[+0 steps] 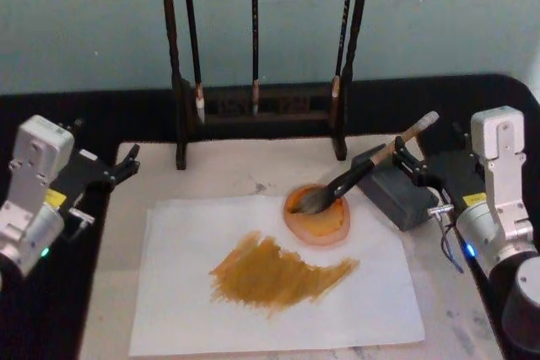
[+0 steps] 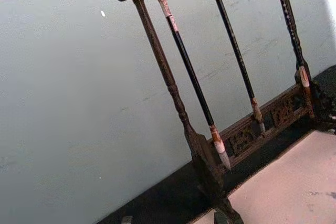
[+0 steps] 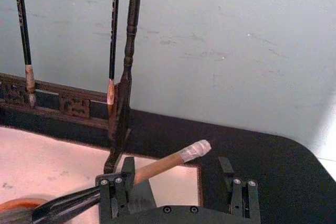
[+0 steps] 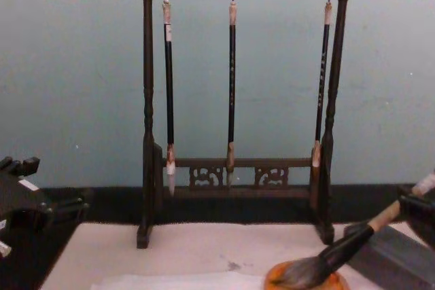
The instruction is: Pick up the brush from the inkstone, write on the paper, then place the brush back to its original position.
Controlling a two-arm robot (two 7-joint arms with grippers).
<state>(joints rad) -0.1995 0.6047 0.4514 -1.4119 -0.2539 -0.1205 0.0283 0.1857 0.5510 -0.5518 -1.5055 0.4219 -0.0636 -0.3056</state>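
Hiding brush (image 3: pixel 157 167) handle: right claw (image 3: pixel 178 195) finger.

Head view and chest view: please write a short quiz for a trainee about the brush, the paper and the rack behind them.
1. True or false: the paper is blank.
2. Where do the bristles of the brush lie? A: in the orange dish. B: on the white sheet. C: on the beige mat.
3. How many thin brushes hang on the rack?

Key
1. False: it bears a broad ochre stroke.
2. A.
3. Three.
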